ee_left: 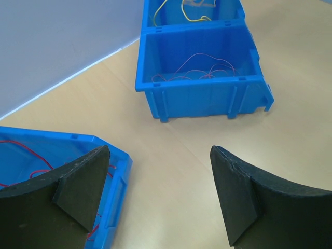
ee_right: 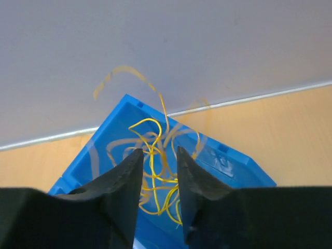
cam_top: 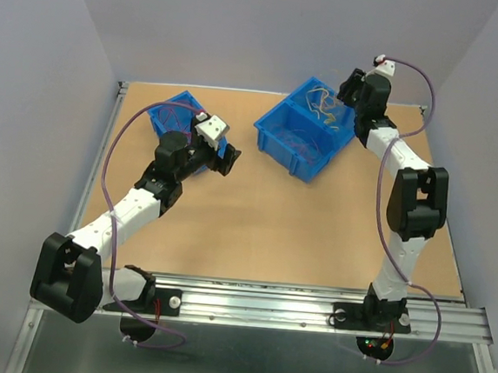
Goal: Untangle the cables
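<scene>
The cables lie sorted in blue bins. A yellow tangle (ee_right: 155, 171) sits in the far compartment of the two-part bin (cam_top: 275, 132), with blurred pale orange loops (ee_right: 124, 72) rising above it. Thin red wires (ee_left: 202, 70) lie in that bin's near compartment, and yellow ones (ee_left: 192, 15) show behind them. More red wires (ee_left: 31, 155) lie in the left bin (ee_left: 116, 161). My right gripper (ee_right: 159, 151) hangs over the yellow tangle, its jaws a little apart, with strands showing in the gap. My left gripper (ee_left: 160, 155) is wide open over bare table beside the left bin, holding nothing.
The left bin (cam_top: 177, 115) stands at the back left of the tabletop, partly under my left arm. The two-part bin stands at the back middle, close to the rear wall (cam_top: 271, 31). A metal rail (cam_top: 309, 301) runs along the near edge.
</scene>
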{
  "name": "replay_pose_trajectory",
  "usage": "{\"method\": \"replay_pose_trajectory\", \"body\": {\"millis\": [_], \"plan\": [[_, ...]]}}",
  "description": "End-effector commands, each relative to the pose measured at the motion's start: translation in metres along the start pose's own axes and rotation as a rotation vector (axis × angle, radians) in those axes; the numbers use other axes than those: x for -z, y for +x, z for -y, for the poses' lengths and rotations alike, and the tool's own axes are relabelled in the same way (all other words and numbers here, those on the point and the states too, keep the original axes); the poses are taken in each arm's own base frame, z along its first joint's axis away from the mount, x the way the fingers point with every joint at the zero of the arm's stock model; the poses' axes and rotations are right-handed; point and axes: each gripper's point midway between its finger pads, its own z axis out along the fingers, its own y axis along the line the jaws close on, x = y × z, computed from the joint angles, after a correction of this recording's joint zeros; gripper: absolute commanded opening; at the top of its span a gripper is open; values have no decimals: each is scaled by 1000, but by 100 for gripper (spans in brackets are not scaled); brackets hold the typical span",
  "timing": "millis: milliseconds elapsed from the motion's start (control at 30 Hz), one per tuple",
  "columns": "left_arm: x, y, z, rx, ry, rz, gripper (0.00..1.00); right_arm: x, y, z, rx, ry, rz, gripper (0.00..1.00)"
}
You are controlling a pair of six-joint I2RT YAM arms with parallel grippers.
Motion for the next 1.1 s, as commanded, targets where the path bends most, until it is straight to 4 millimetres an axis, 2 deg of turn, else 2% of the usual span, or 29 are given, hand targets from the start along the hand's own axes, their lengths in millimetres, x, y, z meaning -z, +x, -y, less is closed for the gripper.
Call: {"method": "replay_pose_trajectory", "body": {"millis": [0, 33, 100, 133, 167, 267, 300, 333, 367, 400, 433, 500, 533, 600, 633, 667, 700, 733, 767, 800, 833, 867, 900, 933, 967, 1000, 1067], "plan": [[1, -22, -3, -18, -4, 75, 90, 5, -62, -13, -42, -19, 125, 72], [1, -23, -2, -20, -1, 78, 90, 8, -66, -15, -52, -24, 132, 80], [1, -24, -3, -21, -3, 79, 90, 23, -79, -17, -64, -32, 148, 90], [2, -23, -3, -20, -7, 79, 90, 29, -72, -18, -63, -47, 127, 91], [2, -24, -3, -21, -8, 82, 90, 46, -91, -25, -67, -74, 156, 91], [4, -27, -4, -22, -15, 88, 90, 78, -92, -37, -67, -154, 134, 93], [5, -28, -5, -24, -18, 91, 90, 88, -64, -31, -66, -150, 78, 94], [6, -30, -6, -27, -28, 96, 90, 111, -80, -36, -89, -174, 111, 94], [7, -32, -7, -26, -36, 99, 90, 123, -75, -39, -97, -196, 119, 95], [10, -35, -9, -28, -45, 108, 90, 148, -60, -32, -104, -203, 109, 96], [11, -38, -10, -27, -55, 115, 90, 160, -48, -29, -113, -213, 103, 97], [16, -44, -16, -18, -92, 129, 89, 185, -45, -30, -112, -264, 147, 97], [20, -51, -20, -8, -115, 148, 89, 205, -29, -25, -86, -283, 135, 97], [28, -54, -29, 4, -151, 163, 89, 225, -22, -24, -69, -311, 133, 97], [35, -62, -33, 17, -170, 191, 88, 233, -18, -23, -61, -324, 125, 97], [41, -61, -37, 23, -196, 194, 89, 253, -11, -22, -51, -353, 124, 97], [46, -61, -40, 25, -212, 202, 89, 262, -6, -20, -52, -359, 121, 97], [59, -69, -46, 21, -241, 234, 89, 271, -5, -18, -54, -362, 132, 97], [72, -67, -49, 39, -283, 259, 94, 285, 5, -10, -65, -351, 143, 97], [80, -65, -53, 53, -319, 274, 99, 292, 7, -5, -72, -341, 155, 97], [91, -65, -63, 81, -395, 305, 99, 295, 12, 3, -82, -311, 164, 97], [97, -46, -63, 98, -423, 295, 99, 300, 17, 7, -83, -303, 168, 97], [106, -42, -69, 112, -473, 312, 99, 303, 29, 15, -85, -280, 158, 97], [122, -53, -69, 108, -501, 379, 99, 310, 23, 18, -89, -267, 189, 97], [128, -51, -66, 97, -502, 392, 99, 312, 26, 21, -84, -262, 181, 97], [131, -38, -62, 68, -491, 379, 99, 316, 26, 22, -79, -262, 188, 97], [142, -43, -51, 29, -453, 420, 99, 318, 29, 25, -52, -249, 172, 97]]}}
